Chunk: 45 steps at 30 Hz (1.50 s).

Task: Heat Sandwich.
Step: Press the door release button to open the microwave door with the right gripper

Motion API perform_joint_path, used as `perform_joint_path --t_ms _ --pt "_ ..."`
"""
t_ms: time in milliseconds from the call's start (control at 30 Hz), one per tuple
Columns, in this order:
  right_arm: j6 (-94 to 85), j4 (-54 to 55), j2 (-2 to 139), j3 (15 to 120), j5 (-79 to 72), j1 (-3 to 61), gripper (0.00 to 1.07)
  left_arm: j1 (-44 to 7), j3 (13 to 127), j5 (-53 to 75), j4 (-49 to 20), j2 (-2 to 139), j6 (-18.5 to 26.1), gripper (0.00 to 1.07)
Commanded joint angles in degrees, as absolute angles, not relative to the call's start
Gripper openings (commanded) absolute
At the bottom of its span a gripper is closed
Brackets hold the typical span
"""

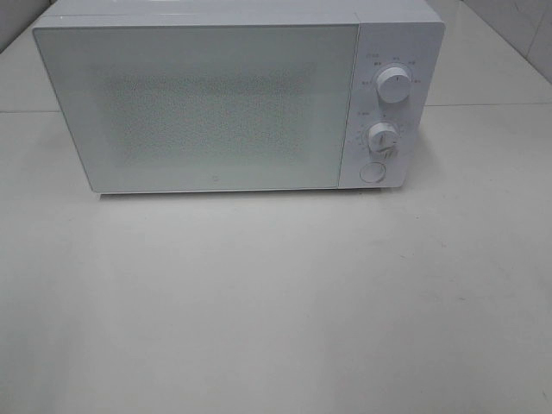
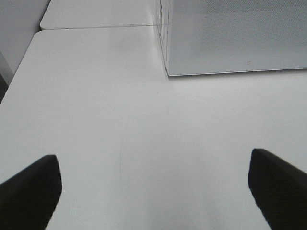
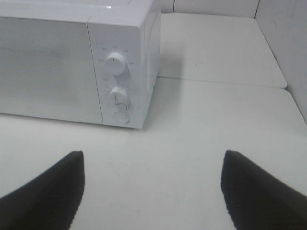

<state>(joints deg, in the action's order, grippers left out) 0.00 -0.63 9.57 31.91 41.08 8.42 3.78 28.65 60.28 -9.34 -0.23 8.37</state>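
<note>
- A white box-shaped microwave oven [image 1: 216, 103] stands on the far half of a white tabletop [image 1: 276, 310], roughly central and a little left of the middle.
- Its wide flat door [image 1: 198, 108] is closed. The door has a finely dotted window panel, and the inside cannot be made out through it.
- The control strip sits at the oven's right end. It carries a white upper round knob [image 1: 393, 86], a white lower round knob [image 1: 382, 138] just beneath it, and a round white push button [image 1: 371, 172] at the bottom.
- The sandwich appears in none of the three views, so I cannot tell where it lies.
- The left gripper [image 2: 153, 160] hangs above bare tabletop, nearer than the oven and toward its left end. Its two black fingers [image 2: 33, 187] stand wide apart with nothing between them.
- From that wrist camera the oven's near left bottom corner [image 2: 168, 74] shows, well apart from the fingers.
- The right gripper [image 3: 153, 158] hangs over bare tabletop nearer than the oven and to the right, facing the control strip. Its black fingers [image 3: 48, 191] are likewise spread apart and hold nothing.
- A seam [image 1: 492, 105] crosses the tabletop beside the oven, level with its middle.
</note>
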Motion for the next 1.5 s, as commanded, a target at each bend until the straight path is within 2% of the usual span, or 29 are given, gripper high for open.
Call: perform_joint_path --t_ms 33,1033,1233,1500 --pt "0.40 -1.03 12.89 32.26 34.03 8.02 0.76 3.95 28.48 59.53 -9.40 -1.89 8.19 1.04" --pt "0.40 -1.49 52.08 32.26 -13.41 8.02 0.76 3.95 28.48 59.53 -9.34 -1.89 8.19 1.04" --pt "0.40 -1.43 61.82 30.19 -26.53 8.02 0.76 3.95 28.48 59.53 -9.34 -1.89 8.19 1.04" --pt "-0.29 1.49 72.42 28.13 -36.04 8.14 0.76 3.95 28.48 59.53 -9.34 -1.89 8.19 1.04"
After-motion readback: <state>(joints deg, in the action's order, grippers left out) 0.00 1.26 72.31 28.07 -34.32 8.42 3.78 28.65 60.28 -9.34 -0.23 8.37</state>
